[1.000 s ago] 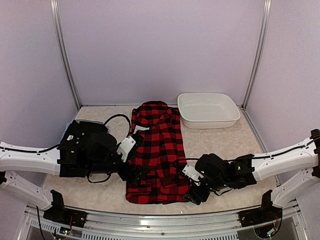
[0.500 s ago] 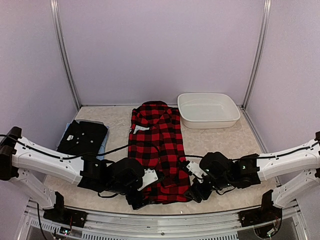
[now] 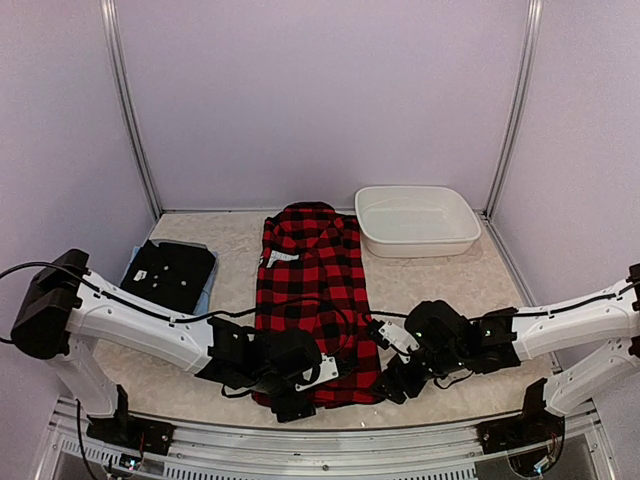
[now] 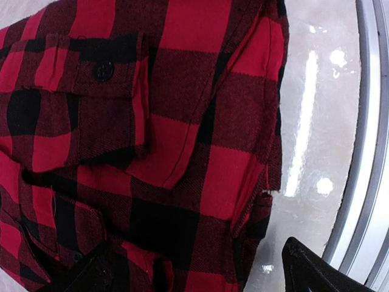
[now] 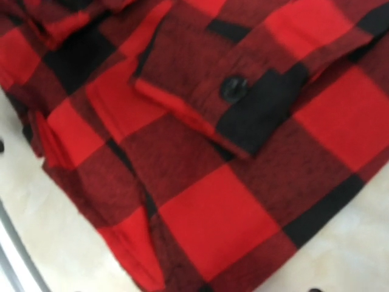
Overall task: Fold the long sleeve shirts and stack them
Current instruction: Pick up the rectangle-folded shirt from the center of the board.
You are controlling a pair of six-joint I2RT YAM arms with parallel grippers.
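Beige counter (image 3: 440, 290): the red-and-black checked shirt (image 3: 310, 300) lies at centre. Left end effector (image 3: 290, 400) gapes wide over its near hem; right end effector (image 3: 393, 384) is beside the hem's right corner, its state unclear.

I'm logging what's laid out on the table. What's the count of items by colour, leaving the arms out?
Red-and-black checked shirt: 1
Black shirt: 1
Light blue garment, only an edge showing: 1
White basin: 1
Total: 4
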